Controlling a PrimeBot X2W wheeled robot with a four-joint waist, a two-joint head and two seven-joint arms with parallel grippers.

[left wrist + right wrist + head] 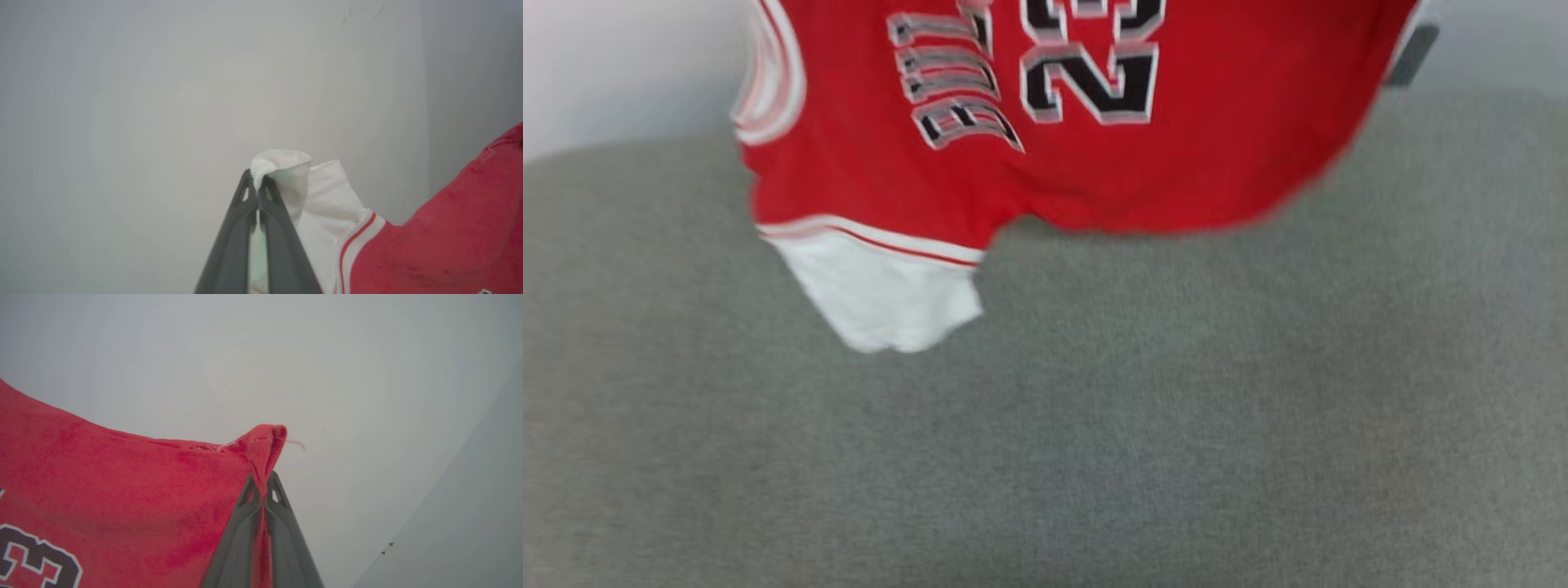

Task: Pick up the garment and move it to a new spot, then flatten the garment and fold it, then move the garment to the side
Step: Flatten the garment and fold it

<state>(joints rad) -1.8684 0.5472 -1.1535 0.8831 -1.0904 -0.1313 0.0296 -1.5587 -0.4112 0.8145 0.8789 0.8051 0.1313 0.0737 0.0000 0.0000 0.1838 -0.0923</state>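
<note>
Underneath everything, grey felt-like surface, meeting a pale wall at the back. Held up in the air above that surface: the garment, red body stretched broadside between both arms and cut off by the head view's top edge. Hanging from its lower left, white sleeve with white-and-red striped trim at the seam, lowest tip over the grey surface, touching or not impossible to tell. Across the red chest, black number 23 and black lettering, white-edged and turned sideways. Left gripper pinched tight on a bunch of white sleeve cloth, fingers pressed together, cloth poking out past the tips. Right gripper likewise clamped together on a red corner of the garment, cloth running down between the fingers and peaking above them. At that corner, a loose thread sticking out sideways. At the garment's upper right edge in the head view, small dark grey piece, too blurred to identify
</note>
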